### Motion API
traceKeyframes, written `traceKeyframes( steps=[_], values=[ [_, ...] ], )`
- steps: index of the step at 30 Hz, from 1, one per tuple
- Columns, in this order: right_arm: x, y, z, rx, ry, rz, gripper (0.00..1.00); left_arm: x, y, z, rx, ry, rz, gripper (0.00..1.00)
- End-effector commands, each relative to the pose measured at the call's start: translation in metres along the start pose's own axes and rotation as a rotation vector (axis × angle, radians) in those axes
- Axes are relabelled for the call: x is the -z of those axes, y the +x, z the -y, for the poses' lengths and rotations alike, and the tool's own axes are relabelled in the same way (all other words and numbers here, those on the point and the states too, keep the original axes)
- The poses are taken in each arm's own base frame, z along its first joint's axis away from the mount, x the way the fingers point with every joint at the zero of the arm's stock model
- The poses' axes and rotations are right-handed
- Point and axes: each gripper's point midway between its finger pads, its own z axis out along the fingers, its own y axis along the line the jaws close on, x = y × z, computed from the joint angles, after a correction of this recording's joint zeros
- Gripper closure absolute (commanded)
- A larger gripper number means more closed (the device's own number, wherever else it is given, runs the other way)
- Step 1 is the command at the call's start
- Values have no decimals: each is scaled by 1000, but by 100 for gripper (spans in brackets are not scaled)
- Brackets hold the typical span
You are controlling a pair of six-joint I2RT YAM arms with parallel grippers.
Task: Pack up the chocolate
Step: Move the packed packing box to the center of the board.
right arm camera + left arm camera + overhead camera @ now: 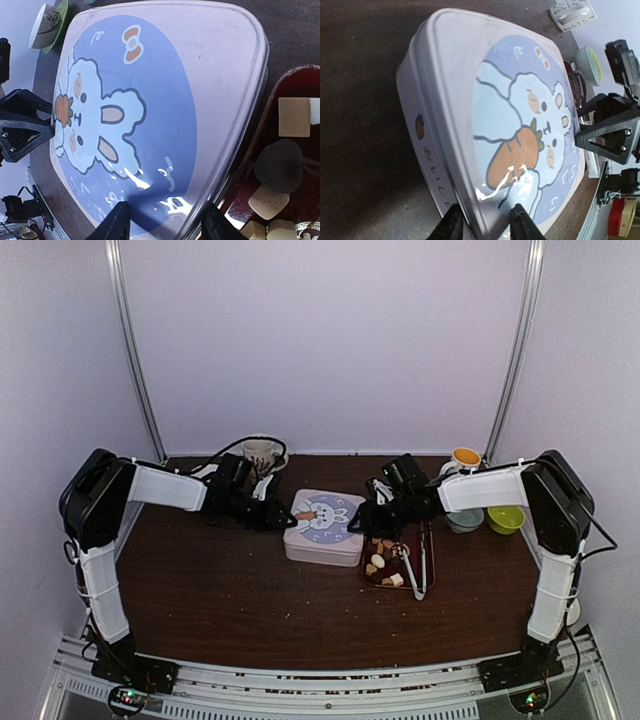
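So the chocolate [383, 558] is sitting in a dark red tray [287, 82] just off the 3 o'clock side of the bunny tin [323, 525], mid-table [230, 600]. Seen from above, the tray's long axis runs 12 to 6, and the pieces are strung along it the same way, bunched toward the 9 o'clock side.

Up close it's a mix: a flat tan square [293, 116], a dark rounded lump [284, 166], a pale piece stamped "Sweet" [269, 202] and a bit of white.

Metal tongs [415, 565] lie along the tray's 3 o'clock side, handles toward 6.

The closed tin sits between both arms. The left gripper [488, 225] has its fingers apart, straddling the tin's 9 o'clock rim; the right gripper [167, 225] straddles the 3 o'clock rim. Can't tell if either is actually pinching.

At 11 o'clock there's a mug [262, 452]; at 1 to 2 o'clock an orange cup [465, 457], grey bowl [465, 521] and green bowl [506, 519].
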Motion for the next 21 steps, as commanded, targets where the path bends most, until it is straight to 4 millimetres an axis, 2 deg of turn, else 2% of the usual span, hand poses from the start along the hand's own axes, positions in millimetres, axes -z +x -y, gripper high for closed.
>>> traceKeyframes(
  steps=[1,7,11,14,17,21],
  values=[
    [-8,52,-9,73,1,-145,52,-3,40,-8,49,-10,-76,70],
    [-6,68,-24,111,-27,-177,52,5,69,4,68,10,-110,72],
    [-3,73,-28,115,-43,-186,54,13,76,6,80,-3,-114,73],
    [9,79,-35,139,-53,-190,51,27,78,11,75,-26,-74,72],
    [20,73,-32,152,-26,-157,44,42,70,8,52,-83,-5,64],
    [35,46,-25,143,10,-62,33,47,49,3,44,-113,53,45]
  ],
)
